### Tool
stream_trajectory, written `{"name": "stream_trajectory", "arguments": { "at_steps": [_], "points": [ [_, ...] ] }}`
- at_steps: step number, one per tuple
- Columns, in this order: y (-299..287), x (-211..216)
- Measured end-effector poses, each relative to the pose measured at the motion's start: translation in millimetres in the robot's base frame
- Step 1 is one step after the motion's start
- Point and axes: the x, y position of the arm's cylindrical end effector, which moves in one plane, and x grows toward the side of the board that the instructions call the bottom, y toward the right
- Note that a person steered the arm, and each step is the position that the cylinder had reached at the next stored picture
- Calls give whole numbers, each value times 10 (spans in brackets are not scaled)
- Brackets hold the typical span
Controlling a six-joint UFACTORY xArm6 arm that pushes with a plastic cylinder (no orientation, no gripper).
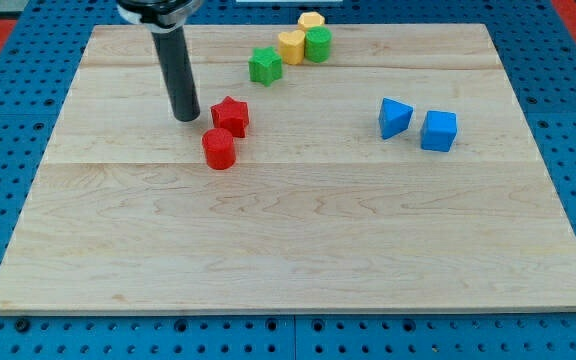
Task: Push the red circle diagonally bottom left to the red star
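No fingers exist here, so nothing is grasped: only a bare rod is carried. My tip [186, 117] is planted on the board [298, 250], just left of the red star [231, 116], apart from both red blocks. The red circle [219, 149] is found just below the star toward the view's bottom left, touching or nearly so, so the push is judged essentially done. Green [265, 66], yellow [292, 46] and blue blocks [438, 130] are left well apart, uninvolved.
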Motion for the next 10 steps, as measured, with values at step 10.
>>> {"name": "stream_trajectory", "arguments": {
  "at_steps": [10],
  "points": [
    [363,881]
  ]
}}
